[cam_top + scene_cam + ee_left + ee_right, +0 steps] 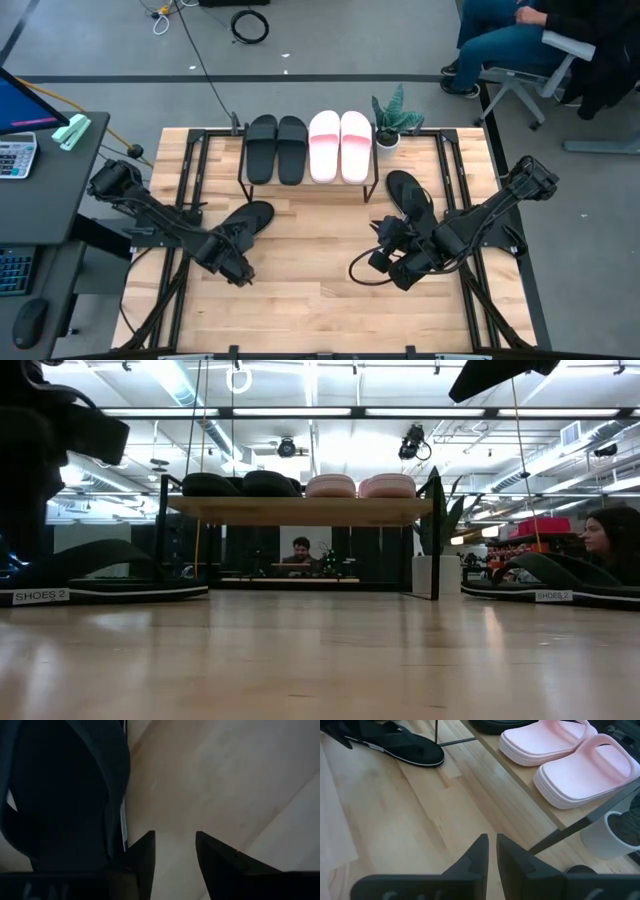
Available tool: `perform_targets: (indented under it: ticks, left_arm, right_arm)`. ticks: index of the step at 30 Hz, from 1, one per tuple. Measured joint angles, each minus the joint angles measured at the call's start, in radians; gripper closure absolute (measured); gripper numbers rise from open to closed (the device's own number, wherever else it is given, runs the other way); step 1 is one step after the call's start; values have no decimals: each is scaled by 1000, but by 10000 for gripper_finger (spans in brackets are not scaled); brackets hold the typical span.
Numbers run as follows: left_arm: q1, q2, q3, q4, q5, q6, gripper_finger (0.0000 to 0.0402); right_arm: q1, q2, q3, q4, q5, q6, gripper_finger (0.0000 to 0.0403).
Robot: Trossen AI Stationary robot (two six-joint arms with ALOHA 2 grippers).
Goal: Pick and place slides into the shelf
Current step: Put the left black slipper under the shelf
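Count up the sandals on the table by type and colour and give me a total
Black wide-strap slides, on the shelf: 2
Pale pink wide-strap slides, on the shelf: 2
Thin black flip-flops, one on the tabletop by the left gripper, one by the right arm: 2
Total: 6

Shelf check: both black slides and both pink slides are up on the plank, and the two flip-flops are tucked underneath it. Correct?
Not quite. The black slides and pink slides are on the shelf, but the flip-flops are not under it. The high view shows them out on the table in front: one by the left arm, the other by the right arm.
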Motion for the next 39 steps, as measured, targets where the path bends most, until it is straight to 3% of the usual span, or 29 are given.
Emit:
perform_targets:
  ticks: [6, 11, 16, 27, 34, 39]
  left_arm:
    - [-18, 0, 0, -18, 105, -100, 266]
    - [-36, 0, 0, -62, 121, -115, 265]
    - [-34, 0, 0, -154, 19, -115, 269]
    - [-22, 0, -13, -125, -143, -10, 267]
    - [36, 0, -117, 54, -157, 54, 274]
    - [69, -1, -140, 83, -164, -34, 310]
  right_arm:
    - [0, 0, 0, 0, 0, 0, 360]
    - [0, 0, 0, 0, 0, -1, 360]
    - [0, 0, 0, 0, 0, -1, 360]
    - [0, 0, 0, 0, 0, -8, 360]
    - [0, 0, 0, 0, 0, -15, 360]
    - [0, 0, 0, 0, 1, -33, 360]
